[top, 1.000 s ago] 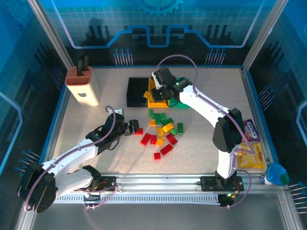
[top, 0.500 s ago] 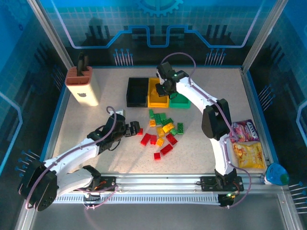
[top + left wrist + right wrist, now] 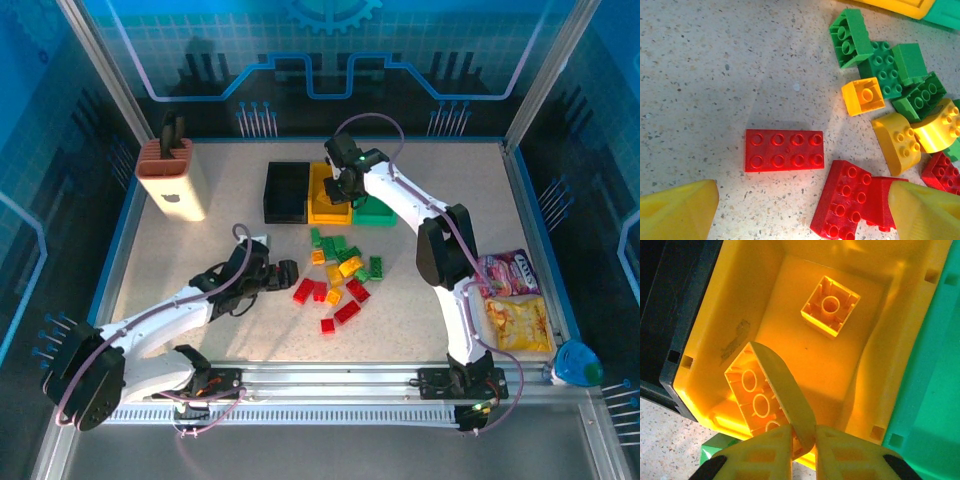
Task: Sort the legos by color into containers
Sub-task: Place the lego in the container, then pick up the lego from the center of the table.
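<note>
Two arms, two jobs at once. Over the last second the right arm had stretched out across the desk (image 3: 480,180) and carried the right pincer (image 3: 803,432) over the yellow bin (image 3: 900,315). There it hung, jaws pressed together on a curved yellow brick (image 3: 771,390) inside the bin's mouth. Meanwhile the left pincer (image 3: 283,272) had slid forward along the desk toward the loose pile, jaws standing wide apart with nothing between them. By my reading, one yellow piece was a release away from being sorted, and a red one was next in line.

The overhead camera gave the layout: black bin (image 3: 285,190), yellow bin and green bin (image 3: 378,212) side by side at the far end, and the scattered legos (image 3: 340,275) on the desk between the arms. With the wrist in the way, it could not give the contents of the yellow bin. The right wrist camera did: a square yellow brick (image 3: 830,306) already lay studs-down on the bin floor, apart from the held one. The left wrist camera picked out the likely target, a flat red brick (image 3: 784,150) lying studs up, ahead of the two fingertips (image 3: 675,210) and in line with the gap. More red bricks (image 3: 845,207) sat just beside it, with green bricks (image 3: 880,65) and yellow bricks (image 3: 897,142) farther on. Most of the pile was yet to be sorted.
</note>
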